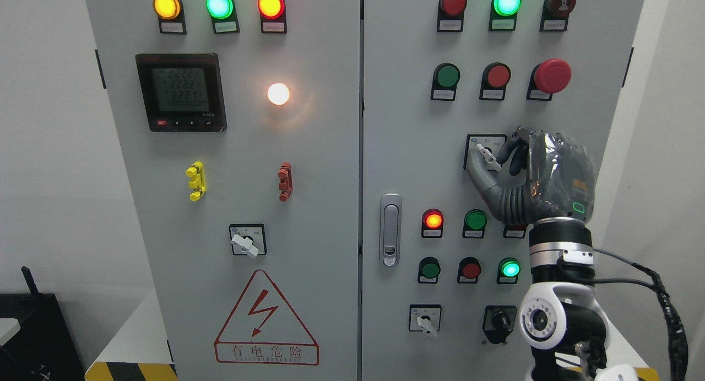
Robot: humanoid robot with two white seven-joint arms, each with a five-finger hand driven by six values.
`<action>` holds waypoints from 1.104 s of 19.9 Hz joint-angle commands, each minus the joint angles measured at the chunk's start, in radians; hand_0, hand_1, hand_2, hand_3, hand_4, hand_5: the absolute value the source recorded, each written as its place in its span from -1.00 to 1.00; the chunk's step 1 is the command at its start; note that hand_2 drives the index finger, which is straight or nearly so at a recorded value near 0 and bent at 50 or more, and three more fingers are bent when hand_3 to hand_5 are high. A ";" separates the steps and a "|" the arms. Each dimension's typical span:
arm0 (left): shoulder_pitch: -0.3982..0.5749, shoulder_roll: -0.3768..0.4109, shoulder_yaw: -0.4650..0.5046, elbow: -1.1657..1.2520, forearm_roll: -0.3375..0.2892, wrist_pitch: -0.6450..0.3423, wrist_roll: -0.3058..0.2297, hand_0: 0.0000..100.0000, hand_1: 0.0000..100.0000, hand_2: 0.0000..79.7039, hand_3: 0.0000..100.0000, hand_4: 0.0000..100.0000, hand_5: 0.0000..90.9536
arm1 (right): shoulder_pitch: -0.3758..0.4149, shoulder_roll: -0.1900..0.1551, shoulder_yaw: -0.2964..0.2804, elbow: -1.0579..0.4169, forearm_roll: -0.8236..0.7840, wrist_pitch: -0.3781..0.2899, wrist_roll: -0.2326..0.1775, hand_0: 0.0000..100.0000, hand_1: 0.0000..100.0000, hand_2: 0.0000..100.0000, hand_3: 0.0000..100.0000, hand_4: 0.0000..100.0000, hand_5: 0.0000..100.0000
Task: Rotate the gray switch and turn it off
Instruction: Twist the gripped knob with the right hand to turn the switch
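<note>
The gray rotary switch [484, 151] sits on a black-framed plate on the right cabinet door, its pale lever tilted from upper left to lower right. My right hand [488, 159] rises from the lower right and is curled around it. The thumb [478, 174] lies under and to the left of the lever. The forefinger [509, 145] hooks onto the lever's right end, so the hand is shut on the switch. The rest of the hand hides the right part of the plate. My left arm does not show.
Similar gray switches sit on the left door [245, 243] and low on the right door [425, 320], beside a black selector [500, 317]. Push buttons and lit lamps surround the hand; a red mushroom button [552, 75] is above it. A door latch [390, 229] is to the left.
</note>
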 commanded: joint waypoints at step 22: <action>0.000 0.000 -0.002 0.014 0.000 -0.001 0.001 -0.76 -0.22 -1.00 -1.00 -1.00 -1.00 | -0.002 0.000 0.005 0.014 -0.006 -0.001 0.002 -0.02 -0.18 0.45 0.87 0.71 1.00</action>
